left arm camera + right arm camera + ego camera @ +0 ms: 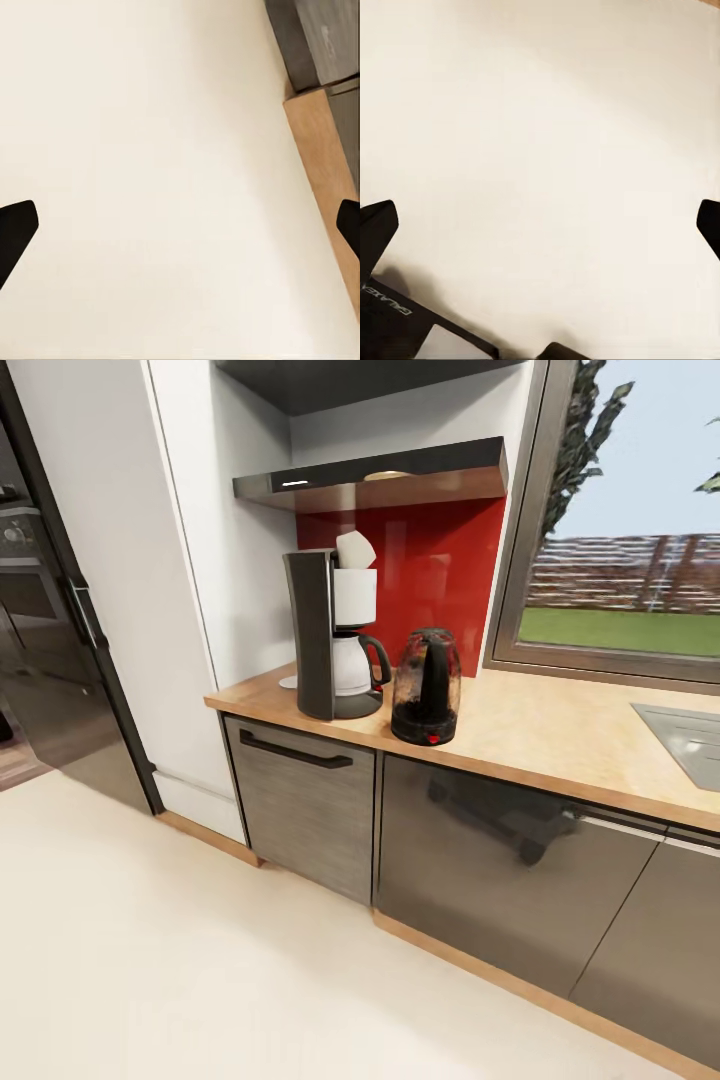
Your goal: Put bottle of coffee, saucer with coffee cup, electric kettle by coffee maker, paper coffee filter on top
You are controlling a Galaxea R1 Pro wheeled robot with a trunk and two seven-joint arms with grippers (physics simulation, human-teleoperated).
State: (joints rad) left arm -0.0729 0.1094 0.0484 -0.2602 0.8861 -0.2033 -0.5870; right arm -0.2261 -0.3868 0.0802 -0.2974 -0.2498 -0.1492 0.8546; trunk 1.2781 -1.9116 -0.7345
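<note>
Two grippers spread, empty, above cream floor; coffee maker, electric kettle on kitchen countertop.

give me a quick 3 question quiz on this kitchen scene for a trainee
1. True or false: the kettle stands on the countertop beside the coffee maker.
2. What colour is the wall panel behind the kettle: A) blue B) red C) green?
3. Fill in: both wrist views look down on the pale ____, with each gripper's fingers spread wide and nothing between them.

Key: 1 true; 2 B; 3 floor. The left gripper and right gripper are both open.
</note>
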